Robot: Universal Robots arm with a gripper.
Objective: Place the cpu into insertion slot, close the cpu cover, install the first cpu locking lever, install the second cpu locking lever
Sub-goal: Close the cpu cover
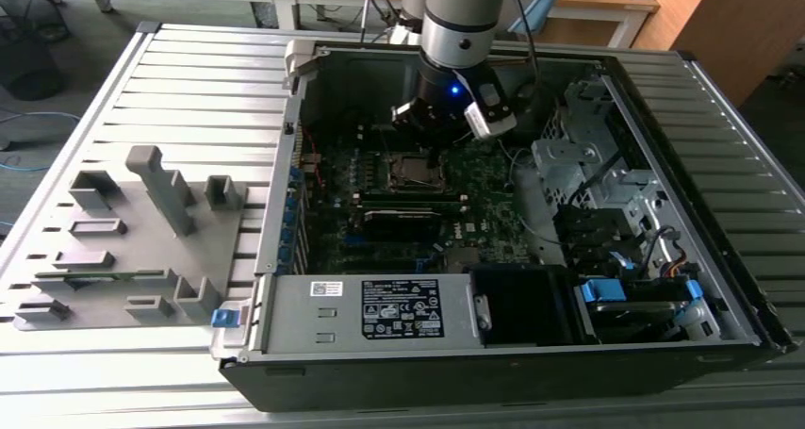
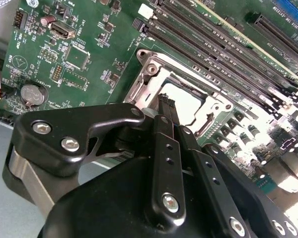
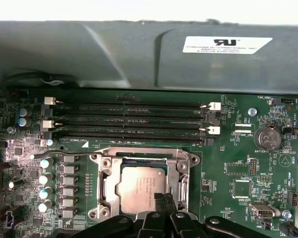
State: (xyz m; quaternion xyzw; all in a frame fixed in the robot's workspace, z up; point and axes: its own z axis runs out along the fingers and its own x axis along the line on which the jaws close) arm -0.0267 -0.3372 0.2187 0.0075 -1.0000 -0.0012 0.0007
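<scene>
Inside the open tower case [image 1: 503, 377]: dark green motherboard [image 1: 377, 236] lies flat on the case floor; the arm reaches in from 12 o'clock in the exterior view
Insertion slot [image 1: 413, 170]: square socket with a silvery rim, at about 10 o'clock from the case centre in the exterior view, directly under the arm's wrist
Cpu [image 3: 139, 184]: seated in the socket, dull silver top facing up, square to the rim
Cpu cover [image 3: 108, 174]: silvery frame lying down flat around the chip, whose top shows through the cut-out middle
Locking lever [image 3: 59, 150]: thin metal rod running from the socket's corner toward the capacitors [image 3: 44, 178]; cannot tell whether it is latched
Gripper [image 3: 165, 197]: black fingers pressed close together, nothing seen pinched between them; tips hang over the chip's edge at the cover frame; contact cannot be judged
Memory slots [image 3: 129, 119]: four long black slots in a row, just beside the socket, between it and the grey case wall
Coin cell [image 3: 266, 137]: round, on the board, well apart from the socket
Power supply [image 1: 365, 311]: grey box at 6 o'clock from the socket in the exterior view
Fixture tray [image 1: 126, 240]: grey, with upright blocks, at 9 o'clock from the case, on the exterior view's left, resting on the slatted table [image 1: 188, 80]
</scene>
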